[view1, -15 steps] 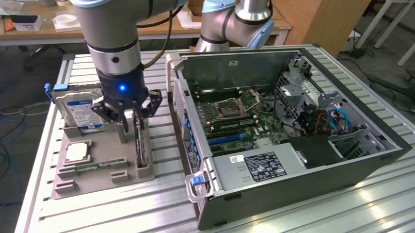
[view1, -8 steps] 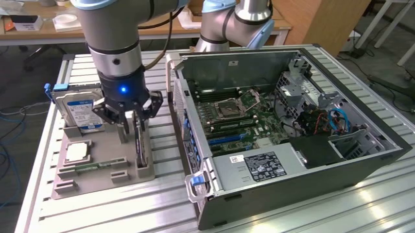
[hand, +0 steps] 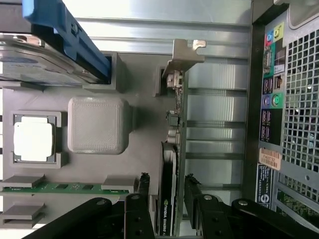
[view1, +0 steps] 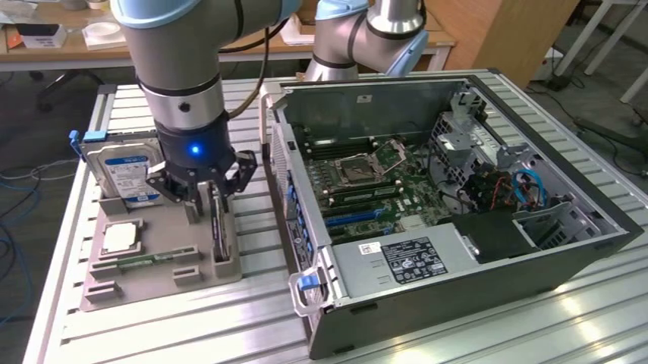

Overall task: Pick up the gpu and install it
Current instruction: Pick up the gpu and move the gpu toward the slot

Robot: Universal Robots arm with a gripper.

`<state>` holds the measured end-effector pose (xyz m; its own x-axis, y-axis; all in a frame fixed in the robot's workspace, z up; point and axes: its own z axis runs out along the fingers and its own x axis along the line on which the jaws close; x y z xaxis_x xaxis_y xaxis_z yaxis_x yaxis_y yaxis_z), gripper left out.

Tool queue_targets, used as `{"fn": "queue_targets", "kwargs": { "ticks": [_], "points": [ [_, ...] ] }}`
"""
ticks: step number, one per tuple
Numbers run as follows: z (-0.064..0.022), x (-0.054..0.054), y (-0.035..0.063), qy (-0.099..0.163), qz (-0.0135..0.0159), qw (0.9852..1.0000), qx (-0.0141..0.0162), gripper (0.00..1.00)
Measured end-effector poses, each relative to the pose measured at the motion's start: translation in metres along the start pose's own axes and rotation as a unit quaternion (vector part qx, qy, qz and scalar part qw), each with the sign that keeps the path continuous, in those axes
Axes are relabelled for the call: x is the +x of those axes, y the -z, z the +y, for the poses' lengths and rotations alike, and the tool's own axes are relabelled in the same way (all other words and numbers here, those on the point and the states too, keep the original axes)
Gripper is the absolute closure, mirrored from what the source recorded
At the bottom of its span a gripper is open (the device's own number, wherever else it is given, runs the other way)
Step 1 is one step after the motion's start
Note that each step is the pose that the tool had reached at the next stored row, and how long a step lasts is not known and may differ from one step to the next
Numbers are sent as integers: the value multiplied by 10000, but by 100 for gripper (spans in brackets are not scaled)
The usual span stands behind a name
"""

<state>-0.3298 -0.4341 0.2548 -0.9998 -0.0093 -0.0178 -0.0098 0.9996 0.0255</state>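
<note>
The gripper (hand: 168, 191) stood open, its two black fingers (hand: 144, 186) straddling the gpu (hand: 169, 164) with a narrow gap on either side and gripping nothing. The gpu stood on its long edge in a slot along the grey holder tray's (view1: 152, 279) edge on the exterior view's right, with its silver end bracket (hand: 187, 55) at the end away from the fingers. Just past that edge ran a strip of bare slatted aluminium table (view1: 253, 303). Beyond it rose the ported rear wall of the open computer case (view1: 567, 250), so room on that side was tight. Toward the exterior view's left the tray held a memory stick (hand: 65, 187), a CPU (hand: 33, 139) and, farther back, an upright hard drive (view1: 121, 173), all apart from the fingers. Inside the case the motherboard (view1: 369, 182) lay exposed.
</note>
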Motion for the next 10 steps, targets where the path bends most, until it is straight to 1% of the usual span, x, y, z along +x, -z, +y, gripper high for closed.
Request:
{"fn": "queue_targets", "kwargs": {
  "ticks": [4,10],
  "points": [
    [-21,-17,-25,-1,1,10000,6,59],
    [-36,-29,-89,-1,1,10000,6,59]
  ]
}}
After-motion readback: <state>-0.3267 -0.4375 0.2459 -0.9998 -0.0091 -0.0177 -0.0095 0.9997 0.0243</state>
